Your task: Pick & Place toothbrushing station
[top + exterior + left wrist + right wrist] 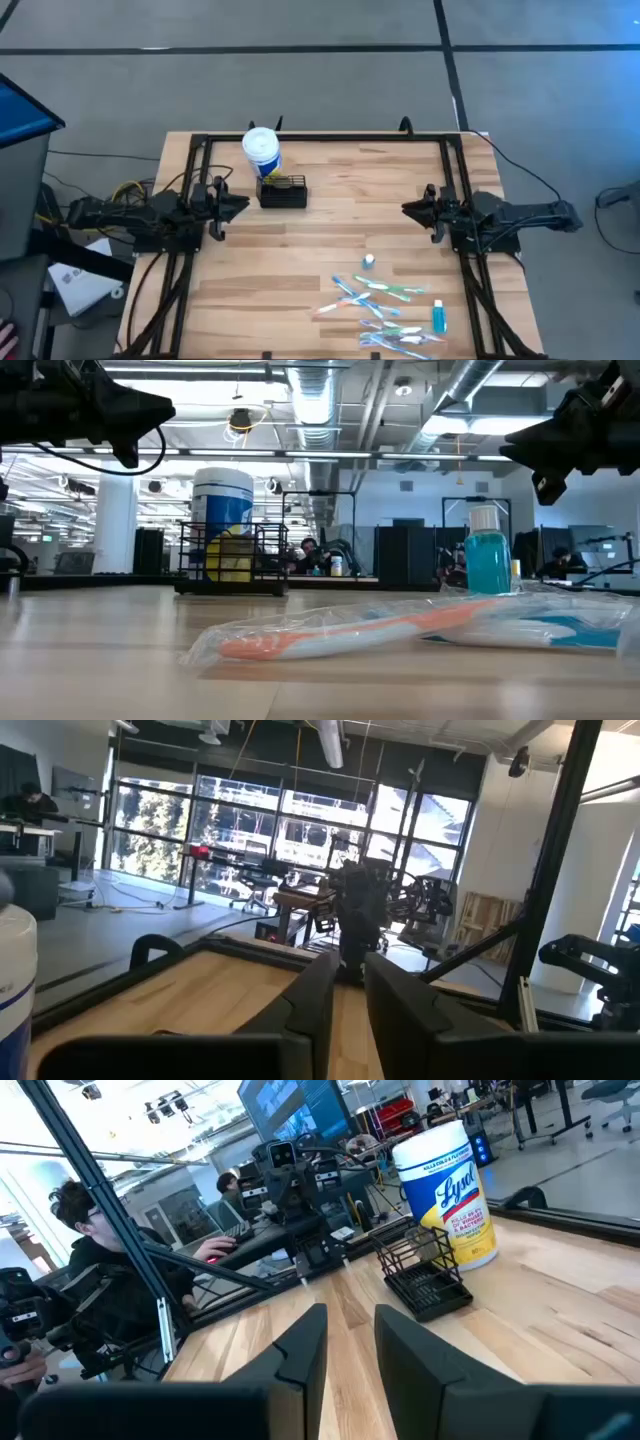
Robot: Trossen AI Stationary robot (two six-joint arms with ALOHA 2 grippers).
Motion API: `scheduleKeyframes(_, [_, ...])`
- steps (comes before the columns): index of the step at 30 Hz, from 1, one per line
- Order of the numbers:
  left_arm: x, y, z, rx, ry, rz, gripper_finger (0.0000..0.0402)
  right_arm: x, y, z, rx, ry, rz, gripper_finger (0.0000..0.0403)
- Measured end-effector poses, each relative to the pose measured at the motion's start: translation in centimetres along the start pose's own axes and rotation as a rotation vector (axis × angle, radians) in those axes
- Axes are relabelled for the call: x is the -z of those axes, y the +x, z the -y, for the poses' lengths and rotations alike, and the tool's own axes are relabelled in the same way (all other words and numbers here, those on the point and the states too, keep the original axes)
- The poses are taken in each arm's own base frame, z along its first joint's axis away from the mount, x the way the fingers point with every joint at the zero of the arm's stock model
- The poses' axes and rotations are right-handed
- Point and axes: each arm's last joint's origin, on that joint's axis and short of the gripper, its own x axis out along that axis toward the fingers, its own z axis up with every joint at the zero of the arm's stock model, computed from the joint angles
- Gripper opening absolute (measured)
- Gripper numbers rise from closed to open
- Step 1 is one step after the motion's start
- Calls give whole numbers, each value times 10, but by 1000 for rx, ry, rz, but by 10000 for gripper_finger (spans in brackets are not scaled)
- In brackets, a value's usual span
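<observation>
- Wooden table (300, 250) is carrying the toothbrushing station (283, 191), touching a white tub (262, 152).
- Left gripper (240, 205) and right gripper (410, 208) are hovering apart (jaws slightly parted, empty).
- Wrapped toothbrushes (385, 310) are overlapping, hard to count.

Both dark arms reach inward from opposite sides, held level above the tabletop (300, 250) and facing each other. The left claw (243, 203) points right, its fingers (310, 1010) a narrow gap apart, holding nothing. The right claw (408, 208) points left, fingers (300, 1350) likewise slightly parted and empty.
</observation>
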Motion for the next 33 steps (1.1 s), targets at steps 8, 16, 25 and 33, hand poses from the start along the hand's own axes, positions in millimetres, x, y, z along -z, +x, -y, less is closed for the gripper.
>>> scheduleKeyframes(8, [0,0,0,0,0,0,57,2,1,0,8,-4,-21,79])
scheduleKeyframes(16, [0,0,0,0,0,0,57,5,6,0,4,-15,-122,79])
scheduleKeyframes(25, [0,0,0,0,0,0,57,-16,14,-21,-39,-32,-285,75])
scheduleKeyframes(33, [0,0,0,0,0,1,57,-20,20,-41,-1,38,-579,58])
